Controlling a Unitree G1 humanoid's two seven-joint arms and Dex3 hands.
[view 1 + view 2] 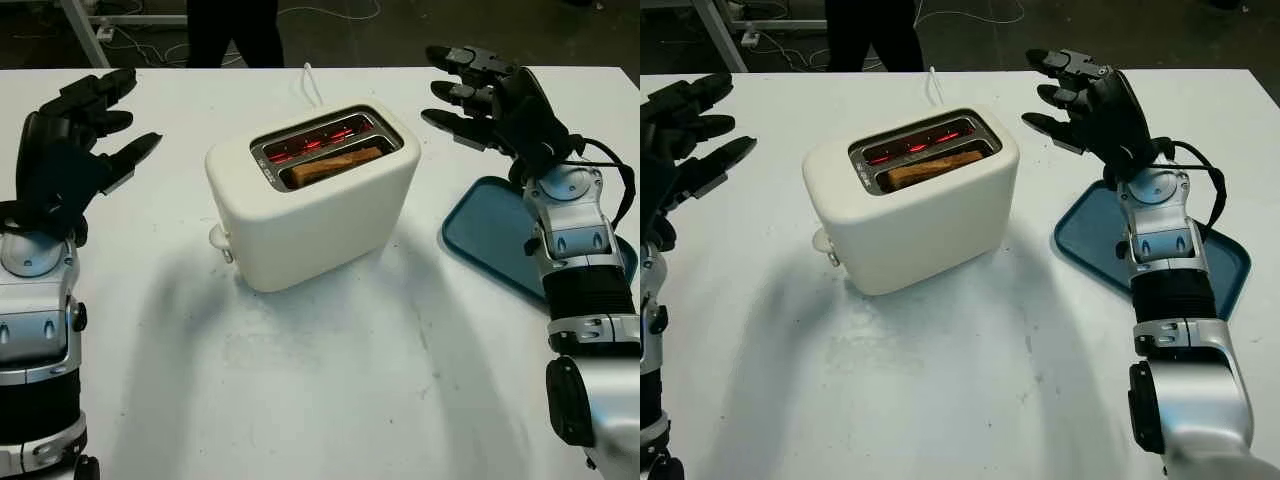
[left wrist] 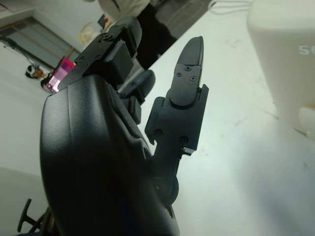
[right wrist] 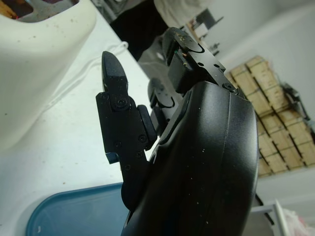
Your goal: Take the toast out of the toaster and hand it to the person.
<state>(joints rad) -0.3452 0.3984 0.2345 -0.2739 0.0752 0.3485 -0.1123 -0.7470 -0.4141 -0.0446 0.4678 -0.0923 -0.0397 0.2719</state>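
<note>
— What do we have on the left side of the worktop?

— Our left hand is raised above the white surface, well apart from the toaster. It holds nothing; its fingers are released and reach toward the far edge.

— And in the middle?

— We see the cream toaster standing on the worktop, turned a little so that one corner faces us. It has two slots on top. The far slot glows red inside. The toast sits in the near slot, its brown top edge about level with the slot's rim. A small knob sticks out low on the toaster's left end, and a white cord runs from behind it toward the far edge.

— Is anything touching the toaster?

— No, both our hands are apart from it.

— What about the right?

— Our right hand is up in the air just beside the toaster's right end, near the height of its top. It grasps nothing; its fingers are released and point left, toward the toaster. Under that forearm a blue tray lies flat on the worktop, partly hidden by the arm.

— And beyond the worktop?

— A person in dark trousers stands at the far edge, behind the toaster.
</note>
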